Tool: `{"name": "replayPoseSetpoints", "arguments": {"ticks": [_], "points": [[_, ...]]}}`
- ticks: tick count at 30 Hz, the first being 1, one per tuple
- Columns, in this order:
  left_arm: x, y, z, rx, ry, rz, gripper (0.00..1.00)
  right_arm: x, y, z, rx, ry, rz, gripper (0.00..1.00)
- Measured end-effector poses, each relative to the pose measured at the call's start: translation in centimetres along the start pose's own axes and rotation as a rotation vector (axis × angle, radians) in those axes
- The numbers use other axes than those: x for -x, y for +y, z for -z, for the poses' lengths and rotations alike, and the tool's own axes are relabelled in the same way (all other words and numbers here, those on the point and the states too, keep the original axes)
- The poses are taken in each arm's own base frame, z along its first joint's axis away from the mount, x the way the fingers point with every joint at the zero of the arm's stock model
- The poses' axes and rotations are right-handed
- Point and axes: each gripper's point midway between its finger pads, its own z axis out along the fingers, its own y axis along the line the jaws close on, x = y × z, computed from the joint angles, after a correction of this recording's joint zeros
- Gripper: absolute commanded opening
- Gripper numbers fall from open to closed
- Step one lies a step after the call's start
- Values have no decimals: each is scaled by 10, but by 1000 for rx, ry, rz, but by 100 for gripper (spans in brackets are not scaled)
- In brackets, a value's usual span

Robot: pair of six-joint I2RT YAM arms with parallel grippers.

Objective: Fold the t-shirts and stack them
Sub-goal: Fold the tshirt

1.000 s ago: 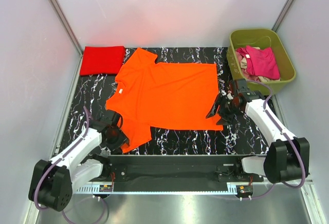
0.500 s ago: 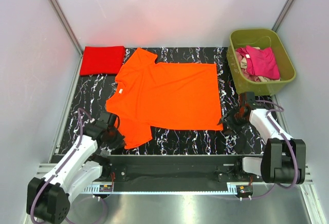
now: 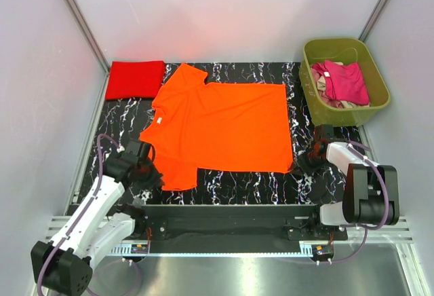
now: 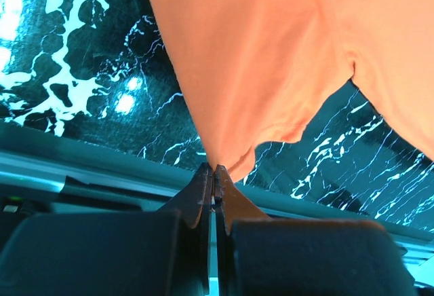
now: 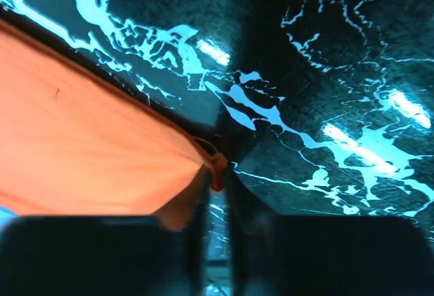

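The orange t-shirt (image 3: 224,123) lies spread flat on the black marbled table (image 3: 122,123), collar to the left. My left gripper (image 3: 150,176) is shut on the edge of its near sleeve; in the left wrist view the jaws (image 4: 213,169) pinch the orange cloth (image 4: 271,51) just above the table's front rail. My right gripper (image 3: 299,167) sits at the near right hem corner. There its narrow jaws (image 5: 218,174) hold the bunched corner of the orange cloth (image 5: 81,153). A red t-shirt (image 3: 135,79) lies folded at the back left.
An olive-green tub (image 3: 308,96) stands at the back right, holding a magenta shirt (image 3: 347,82) over beige cloth (image 3: 336,102). White walls close in on both sides. The table's front rail runs just in front of both grippers.
The left gripper closed on the near sleeve and rose. The right gripper came toward the front edge to the hem corner and its jaws narrowed on it.
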Motion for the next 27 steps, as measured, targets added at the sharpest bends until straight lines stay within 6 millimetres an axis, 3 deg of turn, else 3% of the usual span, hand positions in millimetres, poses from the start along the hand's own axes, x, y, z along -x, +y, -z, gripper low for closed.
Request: {"name": "replayPoseSetpoints", "arguments": {"ticks": [1, 7, 11, 22, 24, 27], "points": [[0, 0, 2, 2, 2, -3, 0, 0, 0, -1, -2, 6, -7, 4], [-6, 7, 12, 1, 3, -9, 0, 0, -7, 4, -33, -15, -4, 0], [-11, 10, 19, -22, 4, -6, 0, -1, -16, 15, -61, -40, 12, 0], [-22, 14, 25, -31, 44, -2, 0, -9, -33, 24, -117, -20, 71, 0], [-19, 11, 26, -14, 54, -16, 0, -5, -31, 27, -127, -24, 104, 0], [-2, -9, 34, -11, 45, -52, 0, 9, -17, 32, -124, -41, 167, 0]]}}
